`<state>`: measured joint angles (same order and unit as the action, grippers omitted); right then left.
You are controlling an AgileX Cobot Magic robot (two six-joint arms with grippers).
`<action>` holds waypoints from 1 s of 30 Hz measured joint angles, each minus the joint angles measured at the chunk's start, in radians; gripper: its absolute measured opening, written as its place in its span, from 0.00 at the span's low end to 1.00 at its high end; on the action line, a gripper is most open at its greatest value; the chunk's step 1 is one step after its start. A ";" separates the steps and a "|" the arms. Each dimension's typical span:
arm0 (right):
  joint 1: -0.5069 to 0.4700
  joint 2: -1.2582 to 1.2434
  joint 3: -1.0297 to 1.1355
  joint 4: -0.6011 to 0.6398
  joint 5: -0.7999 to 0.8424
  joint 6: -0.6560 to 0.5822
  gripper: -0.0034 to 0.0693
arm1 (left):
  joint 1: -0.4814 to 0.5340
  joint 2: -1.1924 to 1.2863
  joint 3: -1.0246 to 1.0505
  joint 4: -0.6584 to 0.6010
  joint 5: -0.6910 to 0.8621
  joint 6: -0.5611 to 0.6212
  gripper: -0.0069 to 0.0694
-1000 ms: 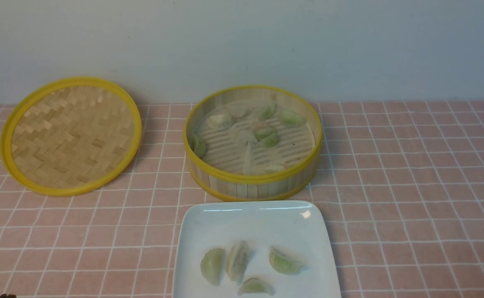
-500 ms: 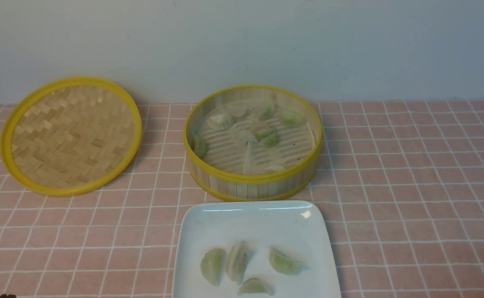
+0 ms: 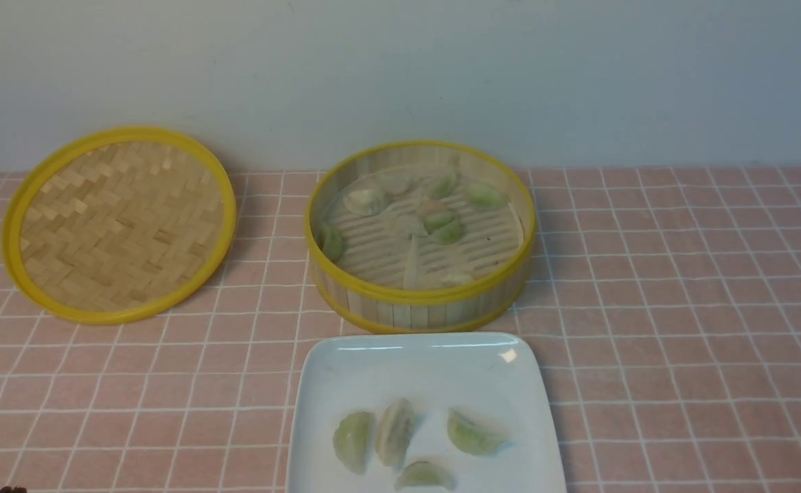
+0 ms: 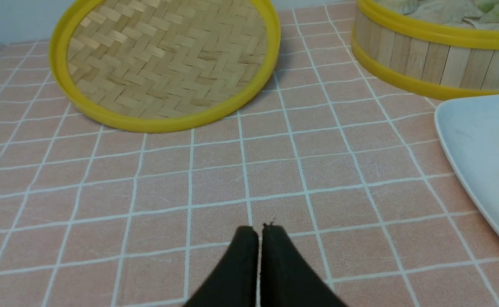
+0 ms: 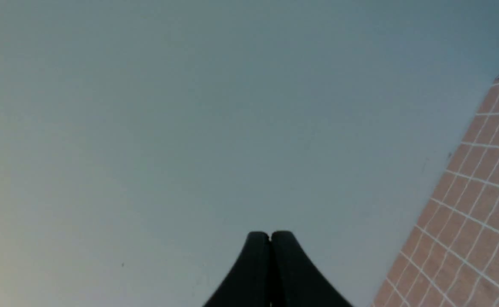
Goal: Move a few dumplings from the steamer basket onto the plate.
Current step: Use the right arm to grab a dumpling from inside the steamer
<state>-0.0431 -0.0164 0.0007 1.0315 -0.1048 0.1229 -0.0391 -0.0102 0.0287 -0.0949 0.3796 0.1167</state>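
counting four dumplings [image 3: 395, 431] on your plate [image 3: 414, 370], i'd judge the job not done yet; more sit in the steamer basket [image 3: 421, 311]. your left hand [image 4: 259, 232] and right hand [image 5: 270, 236] are both pinched together and empty.

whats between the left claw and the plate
Only bare pink gridded tabletop lies between the shut left claw and the plate. The left wrist view shows that stretch.
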 joint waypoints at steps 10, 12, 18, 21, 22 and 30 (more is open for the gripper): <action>0.023 0.592 -0.691 -0.355 0.813 -0.315 0.03 | 0.000 0.000 -0.001 0.000 0.001 0.000 0.08; 0.024 0.771 -0.831 -0.419 0.978 -0.362 0.03 | 0.000 0.000 -0.001 0.000 0.001 0.000 0.08; 0.075 1.193 -1.187 -0.528 1.213 -0.430 0.03 | 0.000 0.000 -0.001 0.000 0.002 0.000 0.08; 0.160 1.319 -1.318 -0.592 1.237 -0.393 0.03 | 0.000 0.000 -0.001 0.000 0.002 0.000 0.08; 0.186 1.366 -1.354 -0.604 1.247 -0.375 0.03 | 0.000 0.000 -0.001 0.000 0.002 0.000 0.08; 0.411 1.766 -1.739 -0.749 1.351 -0.245 0.03 | 0.000 0.000 -0.001 0.000 0.002 0.000 0.08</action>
<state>0.3675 1.7498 -1.7383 0.2828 1.2458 -0.1219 -0.0391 -0.0102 0.0279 -0.0949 0.3815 0.1167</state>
